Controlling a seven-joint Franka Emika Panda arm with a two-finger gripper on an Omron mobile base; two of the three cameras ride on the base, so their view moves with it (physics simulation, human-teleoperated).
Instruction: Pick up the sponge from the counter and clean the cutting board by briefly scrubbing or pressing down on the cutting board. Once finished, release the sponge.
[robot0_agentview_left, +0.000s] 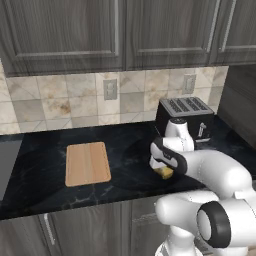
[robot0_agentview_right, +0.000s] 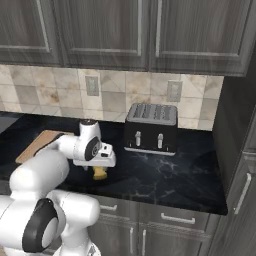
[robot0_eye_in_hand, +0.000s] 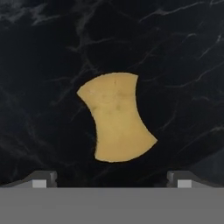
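Observation:
The yellow sponge (robot0_eye_in_hand: 117, 118) lies on the black marble counter (robot0_eye_in_hand: 48, 65), straight below my hand. My gripper (robot0_eye_in_hand: 112, 180) hangs above it, open, with one fingertip at each side and nothing between them. From the base cameras the sponge (robot0_agentview_left: 165, 173) (robot0_agentview_right: 100, 173) peeks out under the white hand, mostly covered by it. The light-tan cutting board (robot0_agentview_left: 87, 163) lies flat on the counter (robot0_agentview_left: 130, 175) well to the left of the sponge. Its near corner (robot0_agentview_right: 37, 142) shows behind my arm in the right base view.
A black toaster (robot0_agentview_left: 185, 117) (robot0_agentview_right: 151, 128) stands at the back wall just right of my hand. A dark side panel (robot0_agentview_right: 235, 130) closes the counter at the right. Wall outlets (robot0_agentview_left: 110, 89) sit on the tiled backsplash.

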